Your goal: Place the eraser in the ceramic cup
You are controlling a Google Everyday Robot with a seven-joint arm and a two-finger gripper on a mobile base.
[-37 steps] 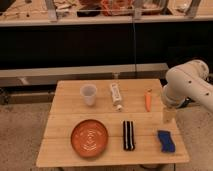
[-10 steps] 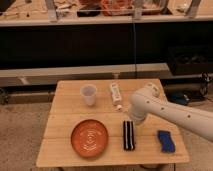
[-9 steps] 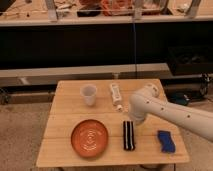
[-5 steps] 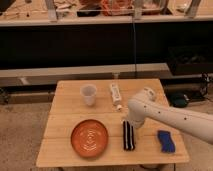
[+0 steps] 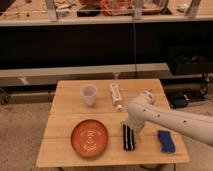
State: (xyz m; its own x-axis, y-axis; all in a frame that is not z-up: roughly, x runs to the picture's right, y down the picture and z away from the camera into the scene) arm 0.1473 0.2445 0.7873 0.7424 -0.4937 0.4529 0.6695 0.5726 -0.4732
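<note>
Since the arm has swung in from the counter's [image 5: 62,115] right edge and dropped low, the tool [image 5: 134,128] now sits right at the far end of the eraser [image 5: 129,138]. The eraser lies flat btwn the orange plate [image 5: 89,138] and the blue block [image 5: 165,141]. The tool is wide open. The eraser hasn't shifted vs. earlier frames, so it's prob. not gripped yet: approach nearly done, grasp next. The ceramic cup [image 5: 88,94] stands upright at back left, well apart, same spot as before. The small orange item seen earlier at back right is now behind the arm.
</note>
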